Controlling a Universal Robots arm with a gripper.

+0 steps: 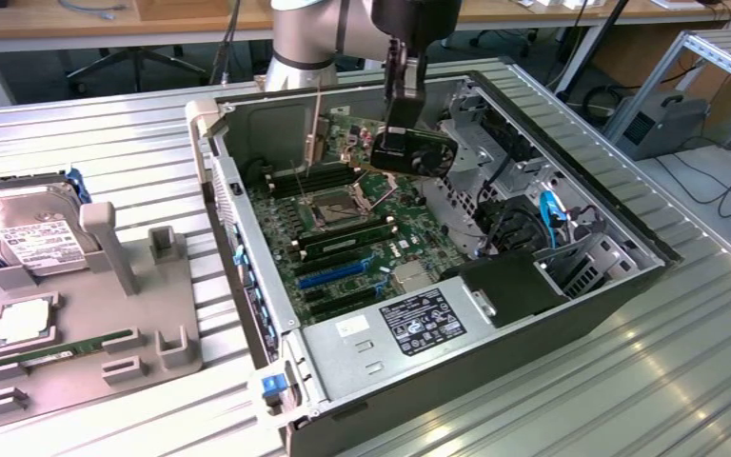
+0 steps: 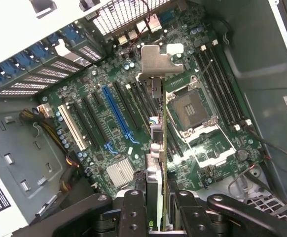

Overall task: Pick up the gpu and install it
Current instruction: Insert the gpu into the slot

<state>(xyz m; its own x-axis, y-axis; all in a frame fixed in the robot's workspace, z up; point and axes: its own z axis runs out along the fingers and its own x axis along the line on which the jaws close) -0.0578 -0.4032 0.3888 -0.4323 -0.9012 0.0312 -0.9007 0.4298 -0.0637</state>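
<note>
Closest to the wrist lens, the gripper (image 2: 159, 213) is clamped on the gpu (image 2: 157, 163), with one black finger on each face of the thin card. The card is seen edge-on and runs away from the camera to its silver bracket (image 2: 158, 61). Beneath it lies the green motherboard (image 2: 104, 143). The card hangs over the strip between the long blue slot (image 2: 115, 114) and the processor socket (image 2: 188, 109), and it looks to be clear of the board, not seated in any slot. In the exterior view the arm reaches down into the open computer case (image 1: 493, 367), which lies on its side on the ribbed metal desk (image 1: 111, 143). A hard drive (image 1: 29, 238) sits in a grey holder (image 1: 163, 286) well apart, on that view's left.

The main risk, as I judge it, is alignment. The card's lower edge does not appear lined up with a slot, so pressing down here would drive its connector onto a slot wall or the small parts beside it. The bracket could catch on the rear slot openings (image 2: 79, 49) if it comes down crooked. The gripper holds only one end of the card, so contact at the far end could make it pivot or slip. Loose cables (image 2: 45, 126) by the board's edge are a lesser snag
</note>
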